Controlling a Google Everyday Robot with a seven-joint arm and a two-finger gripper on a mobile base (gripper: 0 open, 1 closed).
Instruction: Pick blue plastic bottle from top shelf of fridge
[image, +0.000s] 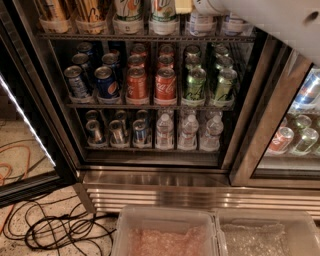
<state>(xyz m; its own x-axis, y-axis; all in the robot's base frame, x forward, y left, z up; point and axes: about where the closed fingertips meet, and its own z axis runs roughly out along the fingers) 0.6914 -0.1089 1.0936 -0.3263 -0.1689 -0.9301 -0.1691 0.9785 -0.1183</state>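
Fridge (165, 180), top shelf (145, 37), rt side: blue plastic bottle (200, 24), base only (rest cut off). Tool (206, 6) directly above at frame edge; grip state can't tell.
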